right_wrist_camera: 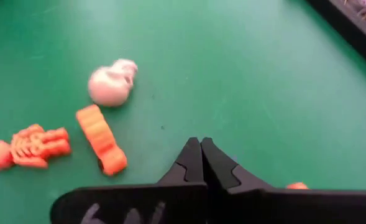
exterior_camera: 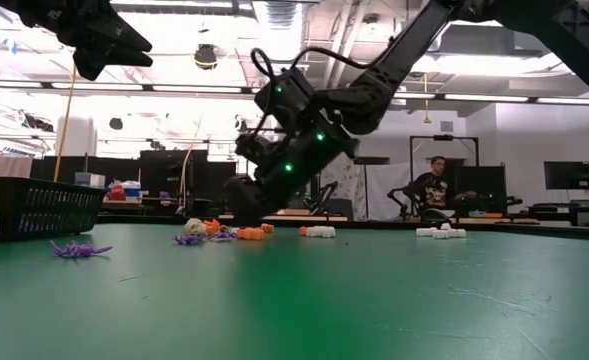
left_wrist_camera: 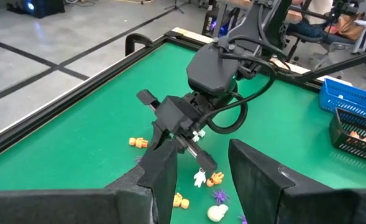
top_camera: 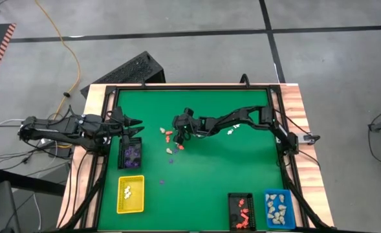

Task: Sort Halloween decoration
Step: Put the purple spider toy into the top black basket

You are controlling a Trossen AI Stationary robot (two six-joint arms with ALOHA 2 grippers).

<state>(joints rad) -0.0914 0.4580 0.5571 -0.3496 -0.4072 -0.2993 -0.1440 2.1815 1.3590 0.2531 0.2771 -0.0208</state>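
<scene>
Loose tiny figurines lie on the green mat: an orange, white and purple cluster [top_camera: 171, 136], white ones [top_camera: 232, 128] farther right, and purple ones [top_camera: 171, 160]. My right gripper [top_camera: 177, 138] is shut and empty, low over the cluster. In the right wrist view its shut tips [right_wrist_camera: 201, 146] point at bare mat, beside an orange figurine [right_wrist_camera: 102, 147], an orange skeleton [right_wrist_camera: 35, 147] and a cream skull [right_wrist_camera: 111, 84]. My left gripper [top_camera: 133, 123] is open and empty, raised above the black tray of purple figurines [top_camera: 130, 154]; its fingers [left_wrist_camera: 164, 177] frame the right gripper in the left wrist view.
A yellow tray [top_camera: 130, 194] with white figurines stands at the near left. A black tray [top_camera: 241, 211] with orange-red ones and a blue tray [top_camera: 279, 208] with cream ones stand at the near right. A raised black frame [top_camera: 190, 86] rims the mat. A person [exterior_camera: 436, 185] sits in the room behind.
</scene>
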